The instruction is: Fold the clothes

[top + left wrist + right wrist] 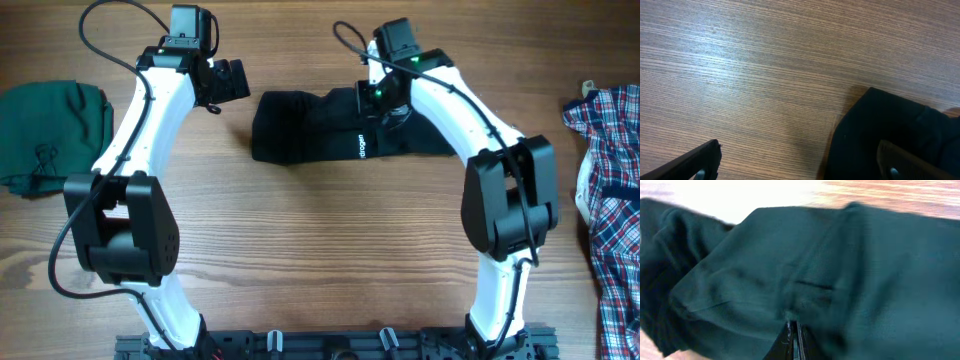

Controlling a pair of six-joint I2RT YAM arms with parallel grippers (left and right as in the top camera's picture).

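Observation:
The clothes (310, 125), a black shirt, lie folded into a long band across the middle of the table, with small white lettering (362, 145) showing. My left gripper (235, 80) hovers open just off the band's left end. In the left wrist view its fingers (705, 157) stand wide apart, one over bare wood, the other over the shirt's corner (890, 120). My right gripper (378, 95) is over the right half of the shirt. In the right wrist view it (792, 326) is shut, its tips pinching a small ridge of the fabric (850, 255).
A dark green folded garment (50, 125) lies at the table's left edge. A red-white-blue plaid shirt (610, 170) lies at the right edge. Both arm bases stand at the near edge of the wooden table (320, 260).

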